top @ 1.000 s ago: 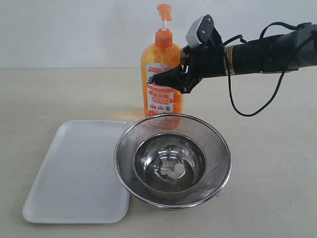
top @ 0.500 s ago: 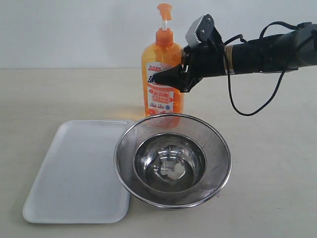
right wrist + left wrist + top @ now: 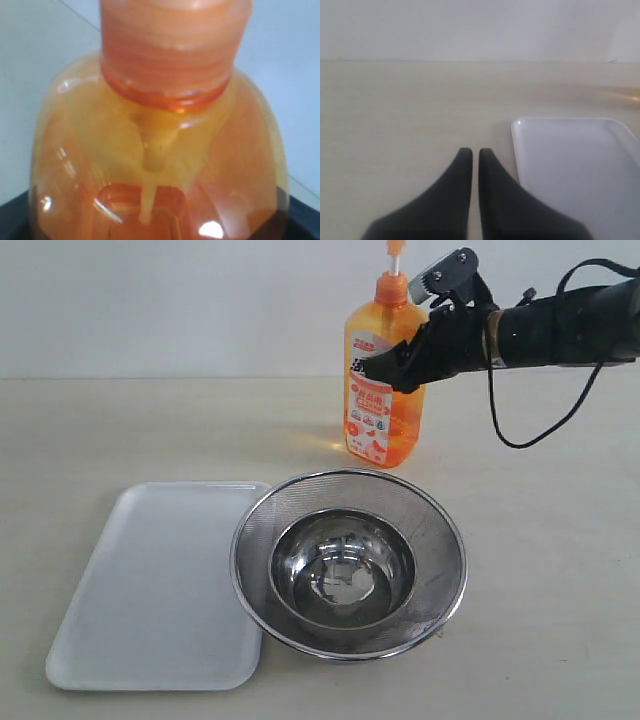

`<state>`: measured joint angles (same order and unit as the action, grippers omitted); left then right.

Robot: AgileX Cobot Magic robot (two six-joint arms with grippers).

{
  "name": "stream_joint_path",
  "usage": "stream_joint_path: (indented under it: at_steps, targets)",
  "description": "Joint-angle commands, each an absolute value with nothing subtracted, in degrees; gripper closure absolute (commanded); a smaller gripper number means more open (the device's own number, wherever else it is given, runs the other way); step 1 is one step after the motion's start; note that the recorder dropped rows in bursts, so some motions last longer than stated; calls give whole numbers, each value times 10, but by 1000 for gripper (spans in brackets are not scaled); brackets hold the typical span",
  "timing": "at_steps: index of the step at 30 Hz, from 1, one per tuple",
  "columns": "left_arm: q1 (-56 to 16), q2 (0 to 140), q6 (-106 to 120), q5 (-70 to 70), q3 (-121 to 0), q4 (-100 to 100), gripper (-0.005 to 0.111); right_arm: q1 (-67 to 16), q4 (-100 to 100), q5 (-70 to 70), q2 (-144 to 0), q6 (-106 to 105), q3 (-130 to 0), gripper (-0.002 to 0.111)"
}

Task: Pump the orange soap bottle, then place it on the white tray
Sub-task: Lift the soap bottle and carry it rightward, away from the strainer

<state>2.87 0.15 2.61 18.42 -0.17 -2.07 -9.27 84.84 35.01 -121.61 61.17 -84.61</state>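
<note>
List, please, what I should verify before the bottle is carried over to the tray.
1. Right gripper clamped on the orange soap bottle: ok.
2. Bottle near upright: ok.
3. Pumping done: cannot tell; the pump head is cut off at the frame top.
4. White tray surface bare: ok.
5. Path to tray: not ok; the mesh strainer with its steel bowl stands partly between.
6. Left gripper off the tray, beside its corner: ok.

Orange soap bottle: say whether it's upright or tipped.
Upright, near enough: the orange soap bottle has its neck up and base down, held in the jaws of the right gripper.
</note>
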Motion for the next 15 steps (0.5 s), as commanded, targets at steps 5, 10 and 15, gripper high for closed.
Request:
stream_joint_path:
  at_steps: [5,10,15]
  targets:
    - [31,0,29,182,0,-24,102,-17,999,449,-1091,785,-816,108]
    - [31,0,29,182,0,-24,102,-17,999,371,-1004,791,-720,108]
    - [31,0,29,182,0,-24,102,-17,960,211,-843,818,-562,108]
